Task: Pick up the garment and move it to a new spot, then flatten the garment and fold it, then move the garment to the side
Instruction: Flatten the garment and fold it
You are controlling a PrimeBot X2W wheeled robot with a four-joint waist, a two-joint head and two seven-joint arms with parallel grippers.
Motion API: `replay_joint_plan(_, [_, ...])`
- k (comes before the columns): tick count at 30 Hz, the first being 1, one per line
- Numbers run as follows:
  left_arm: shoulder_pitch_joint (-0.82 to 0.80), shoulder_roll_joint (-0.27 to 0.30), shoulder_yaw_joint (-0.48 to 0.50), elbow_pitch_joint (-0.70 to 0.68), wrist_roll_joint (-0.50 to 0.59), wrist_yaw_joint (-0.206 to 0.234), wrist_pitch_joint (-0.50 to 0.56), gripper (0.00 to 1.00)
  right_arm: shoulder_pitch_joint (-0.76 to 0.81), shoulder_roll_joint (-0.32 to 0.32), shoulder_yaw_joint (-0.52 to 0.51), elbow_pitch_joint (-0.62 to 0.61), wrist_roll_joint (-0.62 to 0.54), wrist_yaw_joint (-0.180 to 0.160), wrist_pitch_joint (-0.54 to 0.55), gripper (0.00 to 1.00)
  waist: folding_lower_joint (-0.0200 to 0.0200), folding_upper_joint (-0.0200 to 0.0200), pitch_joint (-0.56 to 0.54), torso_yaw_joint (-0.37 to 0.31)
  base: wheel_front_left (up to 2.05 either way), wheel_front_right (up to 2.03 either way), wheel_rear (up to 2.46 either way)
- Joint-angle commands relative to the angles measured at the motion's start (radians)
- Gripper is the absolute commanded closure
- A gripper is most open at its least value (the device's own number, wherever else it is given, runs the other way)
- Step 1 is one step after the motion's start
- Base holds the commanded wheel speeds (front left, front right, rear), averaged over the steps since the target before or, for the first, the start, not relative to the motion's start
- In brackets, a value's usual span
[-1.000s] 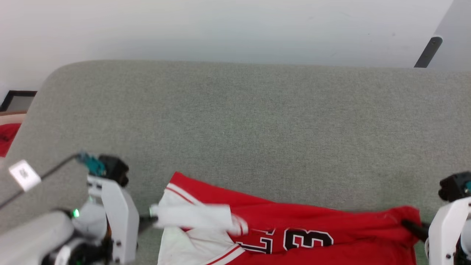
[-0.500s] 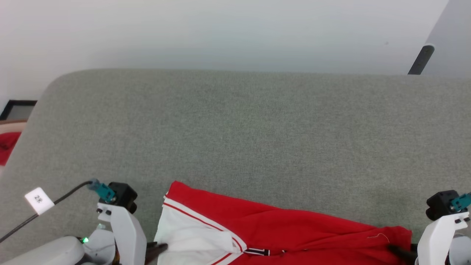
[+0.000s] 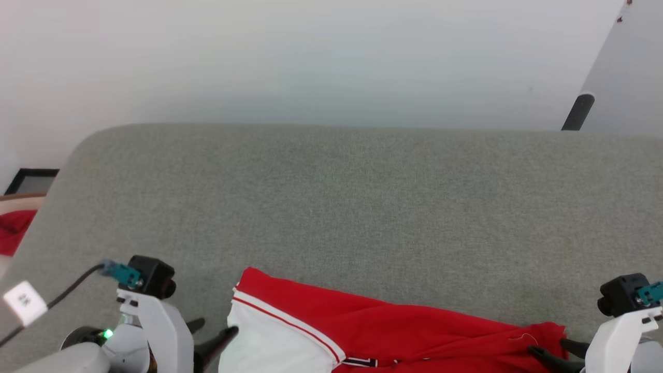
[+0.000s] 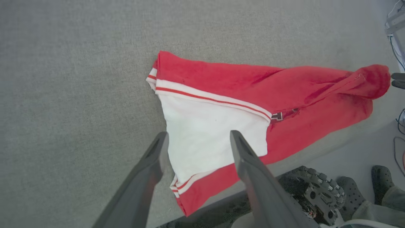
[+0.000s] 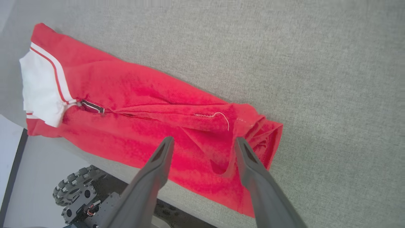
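Note:
The garment (image 3: 393, 331), a red jersey with a white side panel and red-white striped trim, lies folded into a long band along the near edge of the grey padded surface (image 3: 331, 207). My left gripper (image 3: 215, 336) stands open at its white end. In the left wrist view the fingers (image 4: 235, 142) hover apart over the white panel of the garment (image 4: 253, 82). My right gripper (image 3: 557, 349) stands open at the red end. In the right wrist view its fingers (image 5: 242, 147) straddle a bunched corner of the garment (image 5: 126, 91). Only a sliver of black lettering shows.
The garment's lower edge reaches the surface's front edge; below it are the robot's wheeled base (image 4: 316, 190) and a person's dark shoes (image 4: 379, 177). A white wall and a dark pole (image 3: 575, 111) stand behind. A tagged cable (image 3: 23, 303) runs at the left.
Both grippers have gone from shut on the garment's ends to open, letting it go. The white flap held up by the left gripper now lies flat. The camera has tilted, shifting the picture down.

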State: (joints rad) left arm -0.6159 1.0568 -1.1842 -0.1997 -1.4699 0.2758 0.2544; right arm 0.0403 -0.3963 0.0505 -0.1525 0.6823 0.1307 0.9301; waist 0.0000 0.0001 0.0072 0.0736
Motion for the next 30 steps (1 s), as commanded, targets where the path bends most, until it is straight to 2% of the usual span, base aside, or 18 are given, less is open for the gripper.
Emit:
replay_joint_plan(1, [0.017, -0.008, 0.008, 0.007, 0.021, -0.008, -0.038, 0.00, 0.019, 0.009, -0.005, -0.007, -0.001, 0.000, -0.022, 0.00, 0.0000, -0.0001, -0.012, 0.000, 0.00, 0.00, 0.00])
replay_joint_plan(8, [0.065, -0.037, 0.032, 0.061, 0.100, -0.027, -0.248, 0.00, 0.047, 0.017, -0.004, -0.031, -0.004, 0.000, -0.137, 0.00, 0.0000, -0.0001, -0.027, 0.007, 0.00, 0.00, 0.00])
replay_joint_plan(14, [0.117, -0.064, 0.059, 0.133, 0.145, -0.033, -0.433, 0.00, 0.079, 0.012, -0.012, -0.005, -0.017, 0.000, -0.213, 0.00, 0.0000, -0.0001, -0.041, 0.012, 0.00, 0.00, 0.00])
replay_joint_plan(19, [0.165, -0.101, 0.104, 0.193, 0.198, -0.035, -0.510, 0.00, 0.101, 0.013, -0.044, 0.022, -0.024, 0.000, -0.238, 0.00, 0.0000, -0.0001, -0.049, 0.021, 0.00, 0.00, 0.00])
replay_joint_plan(22, [0.205, -0.141, 0.185, 0.223, 0.244, -0.028, -0.517, 0.00, 0.118, 0.012, -0.068, 0.029, -0.026, 0.000, -0.238, 0.00, 0.0000, -0.0001, -0.048, 0.026, 0.00, 0.00, 0.00])
replay_joint_plan(30, [0.388, -0.265, 0.482, 0.252, 0.452, -0.071, -0.518, 0.00, 0.134, 0.011, -0.109, 0.030, -0.031, 0.000, -0.187, 0.00, 0.0000, -0.0001, -0.013, 0.032, 0.00, 0.00, 0.00])
